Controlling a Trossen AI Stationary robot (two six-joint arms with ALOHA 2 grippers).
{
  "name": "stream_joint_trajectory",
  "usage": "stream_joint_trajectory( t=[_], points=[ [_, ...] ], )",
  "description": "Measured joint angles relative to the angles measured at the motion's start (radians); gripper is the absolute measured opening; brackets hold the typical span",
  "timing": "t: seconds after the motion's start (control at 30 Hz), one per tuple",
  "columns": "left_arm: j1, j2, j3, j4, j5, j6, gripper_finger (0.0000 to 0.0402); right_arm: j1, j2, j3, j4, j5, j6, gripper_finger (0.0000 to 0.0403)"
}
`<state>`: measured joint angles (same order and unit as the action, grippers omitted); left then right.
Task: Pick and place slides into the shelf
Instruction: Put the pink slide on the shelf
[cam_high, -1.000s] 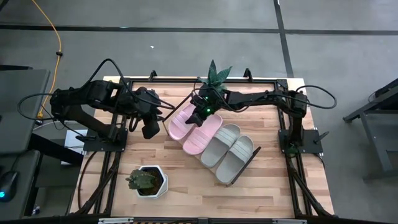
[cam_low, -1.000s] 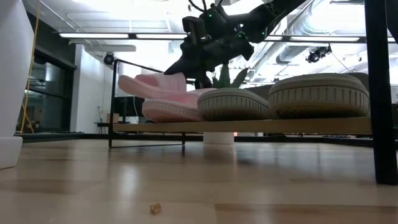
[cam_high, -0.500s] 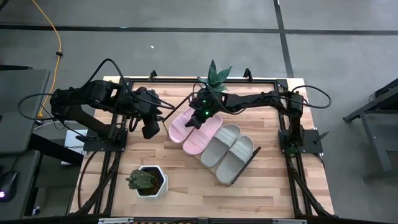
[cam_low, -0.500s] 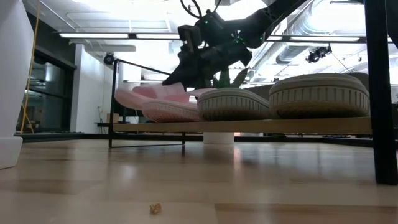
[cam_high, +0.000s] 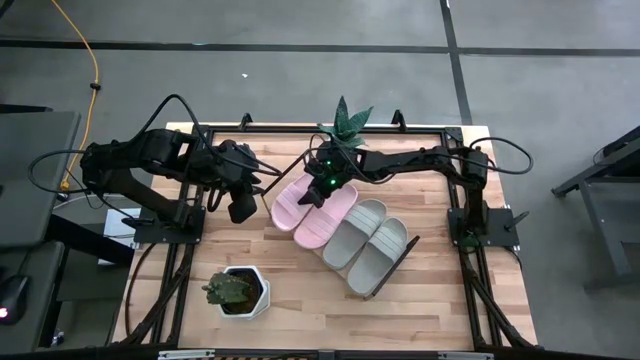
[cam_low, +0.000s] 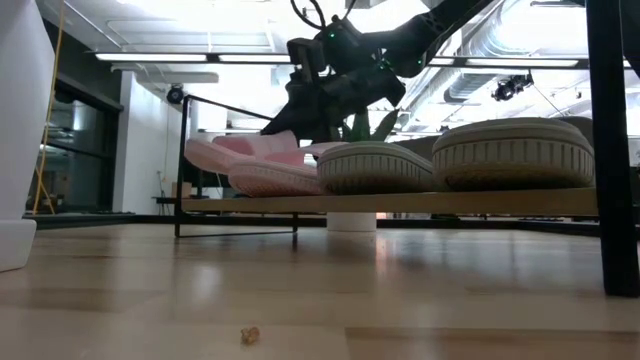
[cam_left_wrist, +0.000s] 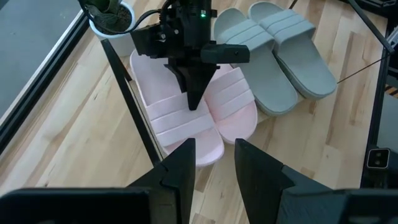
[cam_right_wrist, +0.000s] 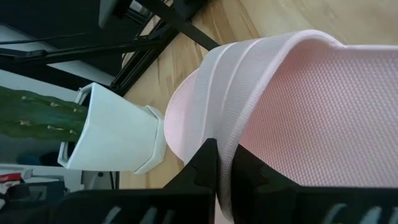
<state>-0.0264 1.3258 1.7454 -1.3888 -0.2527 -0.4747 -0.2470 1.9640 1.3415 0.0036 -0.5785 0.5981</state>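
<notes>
Two pale pink slides (cam_high: 290, 200) (cam_high: 327, 213) and two light grey slides (cam_high: 355, 232) (cam_high: 383, 252) lie side by side on the shelf (cam_low: 400, 203), a low wooden board with black wire ends. My right gripper (cam_high: 313, 192) reaches in from the table's right and is shut on the outermost pink slide (cam_left_wrist: 171, 118). My left gripper (cam_high: 243, 208) hangs open above the table to the left of the shelf, with nothing between its fingers (cam_left_wrist: 186, 165). My right gripper pinches the edge of the pink slide's strap (cam_right_wrist: 225, 140) between its two fingers, on the side next to the other pink slide. The fingers (cam_left_wrist: 194, 99) slant down from the table's right. The slide is tilted beside its pair, its outer end raised off the shelf.
A cactus in a white pot (cam_high: 237, 292) stands near the table's front left. A leafy plant in a white pot (cam_high: 348, 118) stands at the far edge behind the shelf. A small crumb (cam_low: 250, 335) lies on the bare wood in front of the shelf.
My right gripper has sunk a little toward the shelf's left end, still shut on the strap. The pink slide, whose outer end stood raised, has come down a little but is still tilted up beside the other pink slide.
</notes>
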Motion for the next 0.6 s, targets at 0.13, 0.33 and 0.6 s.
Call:
stream_joint_trajectory(
  t=[0.13, 0.33, 0.6],
  points=[
    [0.0, 0.0, 0.0, 0.0, 0.0, 0.0, 0.0101, 0.0, 0.0, 0.0, 0.0, 0.014, -0.002, 0.0006],
    [0.0, 0.0, 0.0, -0.001, 0.0, -0.001, 0.0101, 0.0, 0.0, 0.0, -0.002, 0.02, -0.003, 0.0006],
    [0.0, 0.0, 0.0, -0.001, 0.0, -0.001, 0.0101, 0.004, 0.0, 0.0, -0.005, 0.019, -0.003, 0.0007]
  ],
)
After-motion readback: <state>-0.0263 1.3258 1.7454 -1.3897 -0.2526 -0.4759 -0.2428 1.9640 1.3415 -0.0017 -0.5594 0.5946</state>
